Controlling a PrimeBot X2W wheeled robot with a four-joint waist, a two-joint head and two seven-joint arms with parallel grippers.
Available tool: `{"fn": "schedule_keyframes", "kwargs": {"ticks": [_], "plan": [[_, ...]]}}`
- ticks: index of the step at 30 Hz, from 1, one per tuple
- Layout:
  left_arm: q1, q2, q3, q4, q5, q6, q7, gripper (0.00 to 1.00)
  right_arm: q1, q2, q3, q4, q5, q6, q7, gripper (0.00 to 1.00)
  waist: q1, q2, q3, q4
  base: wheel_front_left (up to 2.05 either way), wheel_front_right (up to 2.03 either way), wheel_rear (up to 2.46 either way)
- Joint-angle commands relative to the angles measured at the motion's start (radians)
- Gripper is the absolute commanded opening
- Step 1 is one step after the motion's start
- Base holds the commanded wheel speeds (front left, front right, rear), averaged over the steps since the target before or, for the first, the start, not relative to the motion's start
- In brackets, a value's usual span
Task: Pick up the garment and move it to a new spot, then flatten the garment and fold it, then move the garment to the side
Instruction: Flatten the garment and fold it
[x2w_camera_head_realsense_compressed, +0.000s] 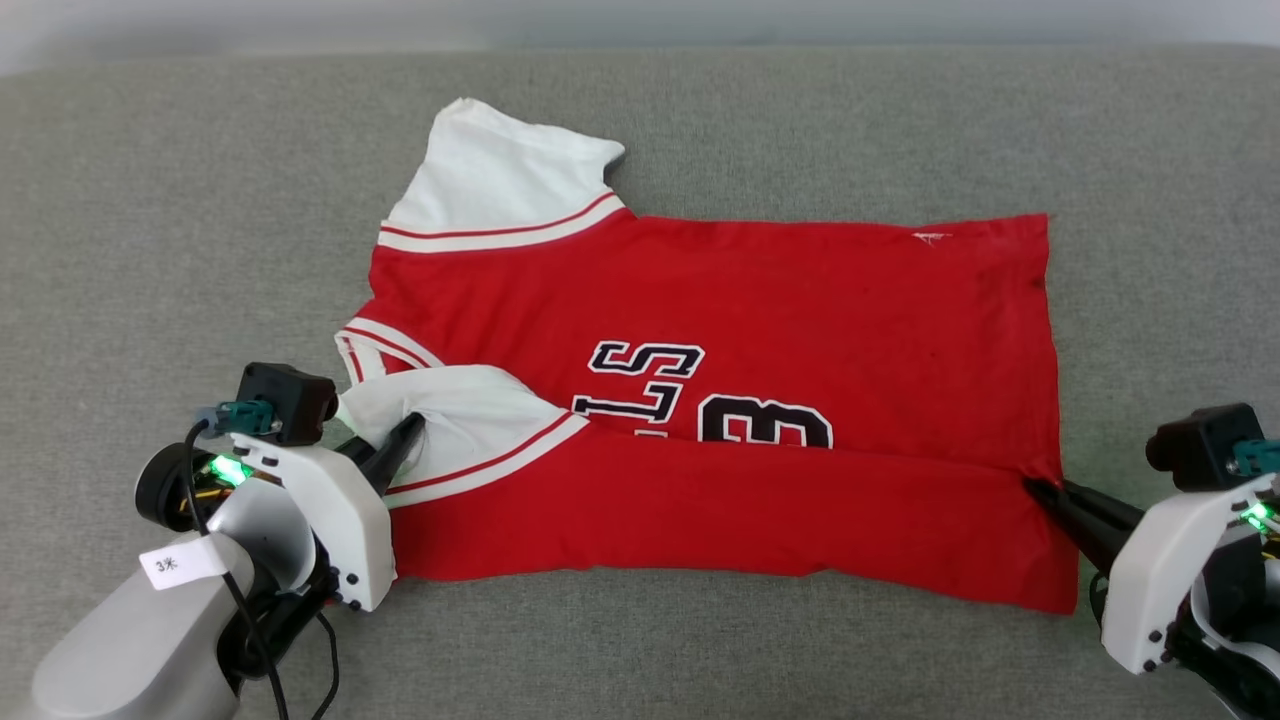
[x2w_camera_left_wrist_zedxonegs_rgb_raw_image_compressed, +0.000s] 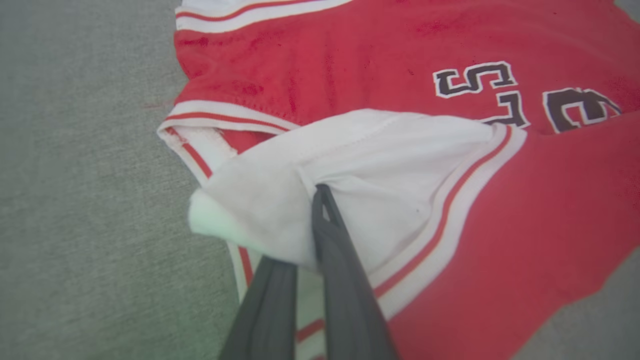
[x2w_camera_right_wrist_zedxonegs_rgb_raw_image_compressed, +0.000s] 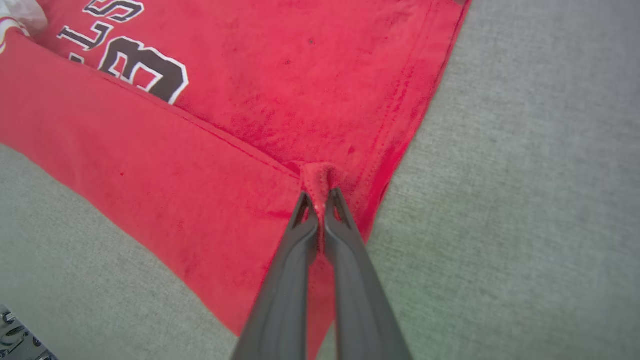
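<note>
On grey upholstery (x2w_camera_head_realsense_compressed: 200, 200), left gripper (x2w_camera_head_realsense_compressed: 415, 425) clamped on garment (x2w_camera_head_realsense_compressed: 760, 330) at white sleeve (x2w_camera_head_realsense_compressed: 460, 400); right gripper (x2w_camera_head_realsense_compressed: 1032, 486) clamped on red hem corner (x2w_camera_right_wrist_zedxonegs_rgb_raw_image_compressed: 320, 175).

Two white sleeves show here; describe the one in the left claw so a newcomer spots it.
A red jersey lies across the grey fabric surface. At its left end, the near sleeve is pinched by the left claw. Unlike the far sleeve, spread flat on the grey, it is bunched and folded onto the red body.

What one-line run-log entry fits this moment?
step: fold | garment: near edge folded over lettering | left gripper: shut on white sleeve | right gripper: shut on hem corner
</note>
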Motion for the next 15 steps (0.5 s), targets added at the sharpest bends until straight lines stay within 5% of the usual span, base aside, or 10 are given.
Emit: {"fn": "schedule_keyframes", "kwargs": {"ticks": [1, 14, 15], "plan": [[-0.022, -0.012, -0.004, 0.032, 0.004, -0.012, 0.002, 0.0, -0.028, 0.006, 0.012, 0.019, -0.007, -0.001, -0.003, 0.0, -0.0002, 0.0, 0.028, -0.006, 0.0, 0.0, 0.0], [-0.042, -0.082, -0.044, 0.236, -0.002, -0.077, -0.029, 0.0, -0.07, 0.012, 0.071, 0.116, -0.015, -0.001, -0.042, 0.0, -0.0002, 0.0, 0.02, 0.002, 0.0, 0.0, 0.0], [-0.043, -0.083, -0.045, 0.244, 0.0, -0.078, -0.034, 0.44, -0.066, 0.014, 0.067, 0.118, -0.011, -0.001, -0.046, 0.11, -0.0002, 0.0, 0.011, 0.005, 0.0, 0.0, 0.0]]}}
